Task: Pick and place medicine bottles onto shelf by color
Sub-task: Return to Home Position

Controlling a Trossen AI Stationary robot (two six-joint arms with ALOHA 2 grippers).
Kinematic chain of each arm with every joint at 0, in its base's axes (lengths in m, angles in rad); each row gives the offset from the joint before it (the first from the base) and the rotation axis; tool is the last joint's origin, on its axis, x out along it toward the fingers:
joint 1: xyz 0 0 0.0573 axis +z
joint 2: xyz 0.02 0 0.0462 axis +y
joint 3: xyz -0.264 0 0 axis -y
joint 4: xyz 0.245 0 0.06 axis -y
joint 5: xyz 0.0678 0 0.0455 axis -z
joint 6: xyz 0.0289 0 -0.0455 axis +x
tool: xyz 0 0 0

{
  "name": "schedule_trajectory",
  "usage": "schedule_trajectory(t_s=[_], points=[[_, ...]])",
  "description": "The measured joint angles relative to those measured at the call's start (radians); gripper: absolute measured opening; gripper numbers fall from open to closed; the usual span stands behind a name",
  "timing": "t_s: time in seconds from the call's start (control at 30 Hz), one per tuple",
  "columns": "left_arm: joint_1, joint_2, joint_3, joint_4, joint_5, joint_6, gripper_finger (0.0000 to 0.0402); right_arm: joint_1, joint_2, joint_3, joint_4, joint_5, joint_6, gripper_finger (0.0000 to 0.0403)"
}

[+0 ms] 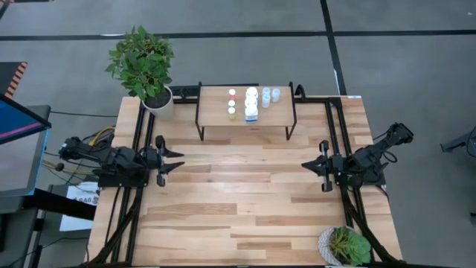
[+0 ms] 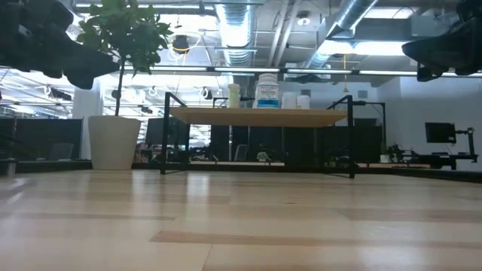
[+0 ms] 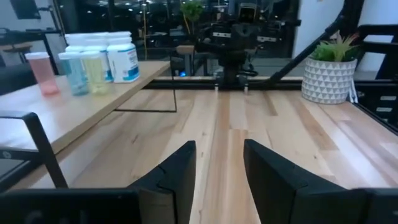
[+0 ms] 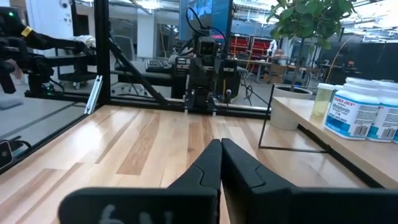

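Note:
The shelf [image 1: 245, 123], a light wood top on thin black legs, stands at the table's far middle. Several small translucent cups and white medicine bottles stand upright on it: pink, yellowish and light-blue cups, and bottles with blue labels. They also show in the left wrist view [image 3: 93, 65] and the right wrist view [image 4: 348, 112]. My left gripper [image 1: 177, 161] is open and empty over the table's left side. My right gripper [image 1: 306, 164] is shut and empty over the right side.
A leafy plant in a white pot [image 1: 158, 100] stands at the far left beside the shelf. A small plant in a patterned white pot [image 1: 346, 246] stands at the near right corner. Bare plank tabletop [image 1: 238, 193] lies between the two arms.

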Motion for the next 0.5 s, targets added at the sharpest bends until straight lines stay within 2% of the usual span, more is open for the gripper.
schedule_trajectory(t_s=[0.5], points=[[0.0, 0.001, 0.0, -0.002, 0.002, 0.015, 0.0122, 0.0, 0.0, -0.001, 0.0, 0.001, 0.0, 0.0029]])
